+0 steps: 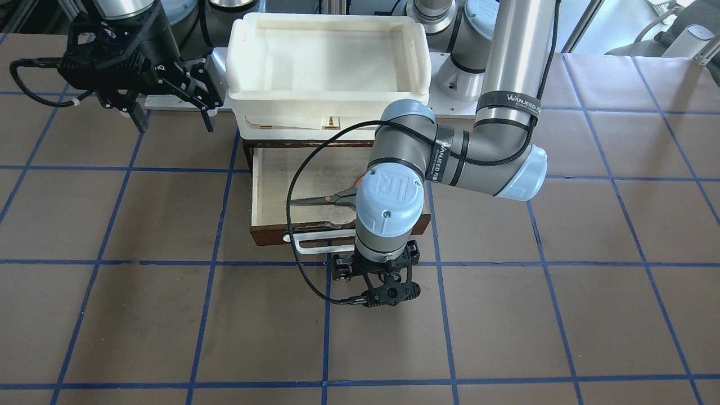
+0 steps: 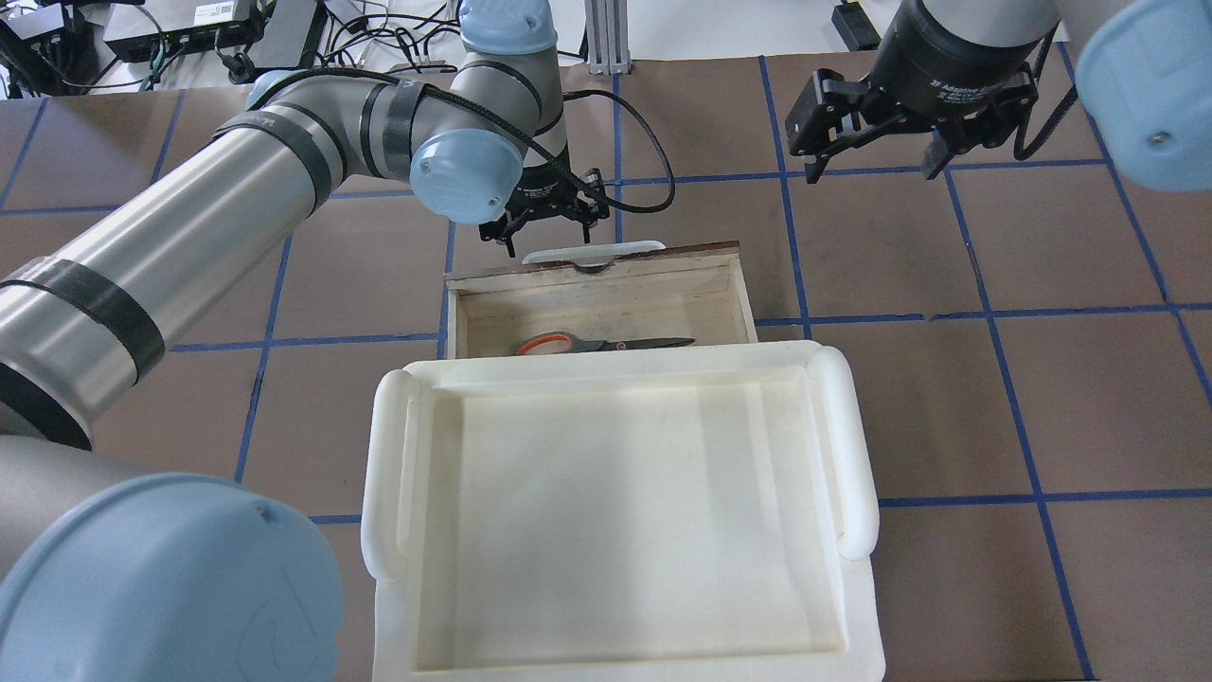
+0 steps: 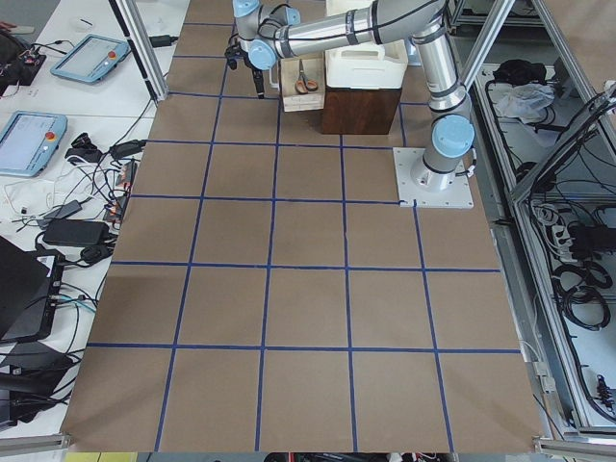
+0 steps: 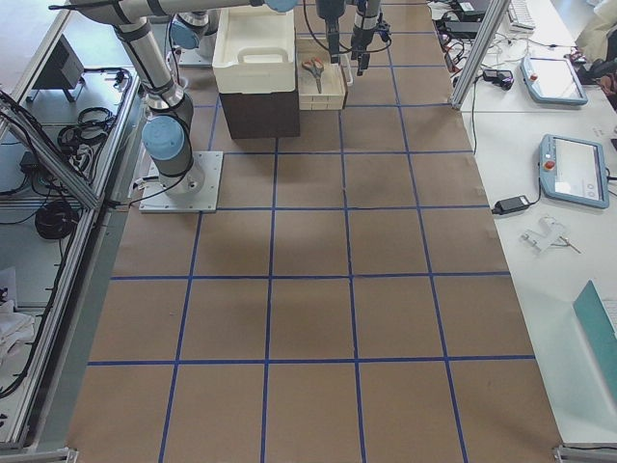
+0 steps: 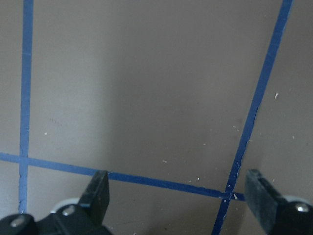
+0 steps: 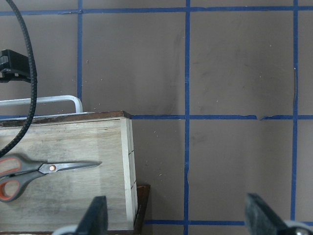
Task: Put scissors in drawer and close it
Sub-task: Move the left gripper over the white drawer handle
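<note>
The scissors [image 2: 606, 344] lie flat inside the open drawer [image 2: 587, 284], grey handles with orange-red lining toward the robot's left. They also show in the front view [image 1: 322, 199] and the right wrist view [image 6: 44, 169]. The drawer's white handle [image 2: 592, 253] faces away from the robot. My left gripper [image 2: 549, 239] points down at the table just beyond the handle, open and empty; its fingers [image 5: 98, 193] stand wide apart over bare brown paper. My right gripper [image 2: 871, 161] is open and empty, high above the table beyond the drawer's right corner [image 6: 128, 147].
A cream-white plastic tray [image 2: 388, 474] sits on top of the dark wooden cabinet and overhangs the drawer's rear. The left arm's elbow and wrist [image 1: 394, 197] cover part of the drawer in the front view. Brown paper with blue tape lines [image 1: 439, 315] covers the table.
</note>
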